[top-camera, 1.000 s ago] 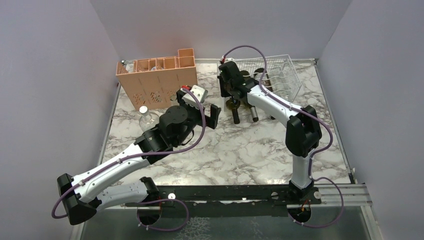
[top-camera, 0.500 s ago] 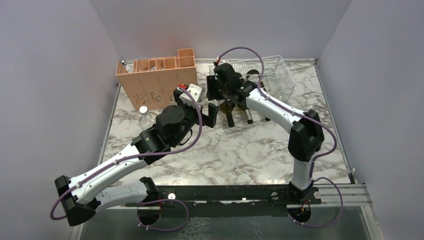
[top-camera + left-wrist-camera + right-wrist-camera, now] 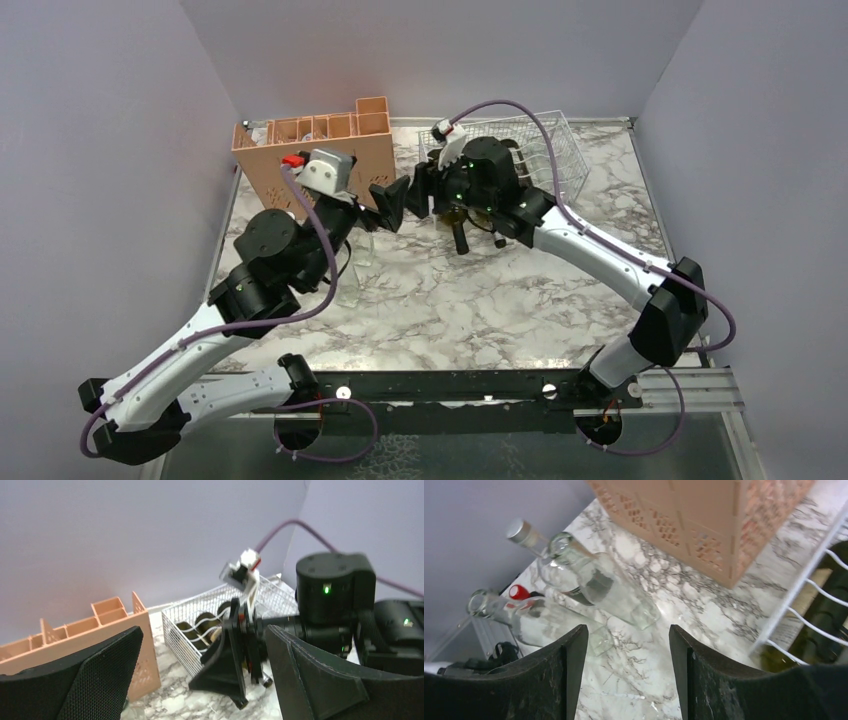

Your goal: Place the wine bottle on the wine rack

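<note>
At upper centre the wine rack (image 3: 560, 150), wine bottle (image 3: 205, 624) inside, is half hidden by the right arm (image 3: 600, 255). Left fingers (image 3: 100, 680) and right fingers (image 3: 559, 680) are spread, empty.

I see plain lavender walls (image 3: 440, 50) closing in a white, grey-veined marble-look table (image 3: 480, 305) on three sides under even light.

From above, the right arm (image 3: 600, 255) hid the rack's (image 3: 560, 150) near end and most of the dark bottles (image 3: 461, 238). The left arm (image 3: 270, 262) largely covered the clear bottles (image 3: 594, 587). The right wrist view's edge cut off the rack and one dark bottle.
</note>
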Controlling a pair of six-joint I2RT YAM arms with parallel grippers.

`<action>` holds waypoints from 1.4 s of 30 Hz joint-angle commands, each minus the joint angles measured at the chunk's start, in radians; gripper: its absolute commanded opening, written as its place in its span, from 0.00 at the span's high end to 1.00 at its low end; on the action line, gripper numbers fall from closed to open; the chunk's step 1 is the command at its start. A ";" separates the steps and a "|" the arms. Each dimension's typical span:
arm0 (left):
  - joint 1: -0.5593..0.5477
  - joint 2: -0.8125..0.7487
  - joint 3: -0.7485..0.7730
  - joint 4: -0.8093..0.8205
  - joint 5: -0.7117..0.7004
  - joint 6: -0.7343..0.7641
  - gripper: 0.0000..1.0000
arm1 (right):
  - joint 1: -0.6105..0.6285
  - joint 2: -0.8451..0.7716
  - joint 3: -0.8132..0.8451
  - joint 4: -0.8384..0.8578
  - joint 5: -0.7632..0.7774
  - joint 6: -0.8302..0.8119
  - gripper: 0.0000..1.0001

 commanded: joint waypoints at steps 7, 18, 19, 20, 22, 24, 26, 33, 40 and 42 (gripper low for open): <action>0.000 -0.091 0.073 0.014 -0.095 0.125 0.01 | 0.142 0.169 0.123 0.177 -0.076 -0.147 0.33; -0.001 -0.114 0.057 0.003 -0.131 0.149 0.01 | 0.186 0.351 0.287 0.198 0.052 -0.203 0.34; -0.001 -0.114 0.057 0.001 -0.134 0.151 0.01 | 0.188 0.362 0.295 0.204 0.053 -0.210 0.36; -0.001 -0.116 0.056 0.000 -0.137 0.151 0.01 | 0.190 0.370 0.301 0.210 0.051 -0.216 0.38; -0.001 -0.120 0.055 0.000 -0.138 0.150 0.01 | 0.193 0.388 0.312 0.213 0.045 -0.234 0.43; -0.001 -0.124 0.049 -0.001 -0.139 0.147 0.01 | 0.198 0.399 0.316 0.217 0.034 -0.260 0.52; -0.001 -0.130 0.047 -0.002 -0.141 0.145 0.01 | 0.204 0.395 0.300 0.233 0.030 -0.282 0.59; 0.000 -0.128 0.053 -0.019 -0.150 0.151 0.01 | 0.224 0.305 0.174 0.378 0.162 -0.309 0.81; -0.001 -0.126 0.042 -0.016 -0.139 0.156 0.01 | 0.227 0.149 -0.004 0.488 0.302 -0.325 0.85; -0.001 -0.126 0.029 -0.014 -0.138 0.156 0.01 | 0.227 0.088 -0.065 0.505 0.320 -0.322 0.85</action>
